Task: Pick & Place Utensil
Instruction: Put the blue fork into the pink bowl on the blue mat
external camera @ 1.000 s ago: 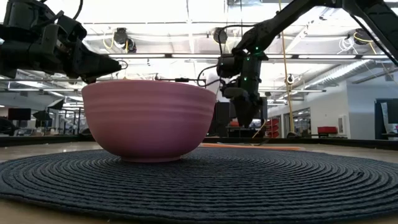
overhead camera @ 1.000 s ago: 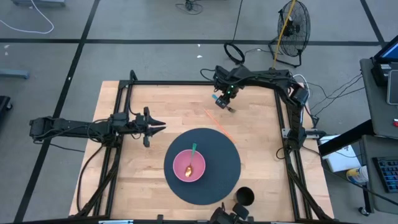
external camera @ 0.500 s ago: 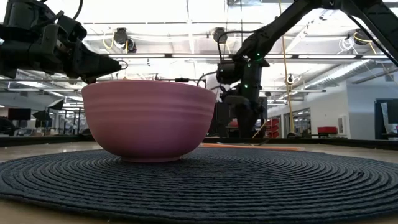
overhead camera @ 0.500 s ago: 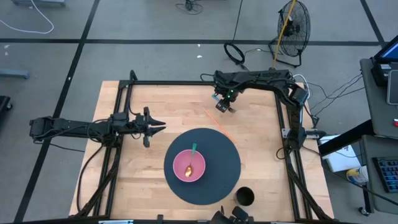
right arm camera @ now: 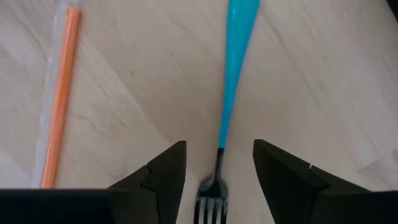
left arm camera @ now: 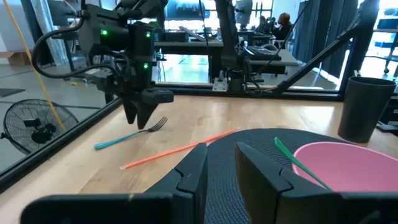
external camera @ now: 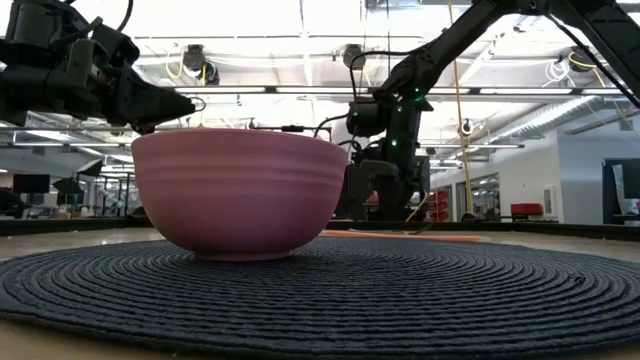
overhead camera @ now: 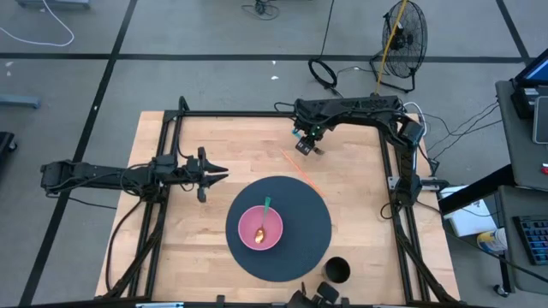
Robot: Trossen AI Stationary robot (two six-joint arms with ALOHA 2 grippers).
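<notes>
A fork with a blue handle (right arm camera: 235, 62) lies flat on the wood near the table's far edge, also seen in the left wrist view (left arm camera: 127, 135). My right gripper (right arm camera: 216, 171) is open and low over it, pointing down, one finger on each side of the fork's neck just behind the tines (right arm camera: 210, 202); it shows in the high view (overhead camera: 306, 147) too. A pink bowl (overhead camera: 260, 228) on a dark round mat (overhead camera: 308, 214) holds a green-handled spoon (overhead camera: 266, 205). My left gripper (overhead camera: 214, 176) waits open over the table's left part.
An orange straw (overhead camera: 300, 171) lies on the wood between the fork and the mat, close beside my right gripper (left arm camera: 143, 118). A black cup (overhead camera: 336, 270) stands at the near edge by the mat. Black frame rails run along the table's sides.
My right gripper has come down toward the fork, staying open. The fork, straw and bowl have kept their places.
</notes>
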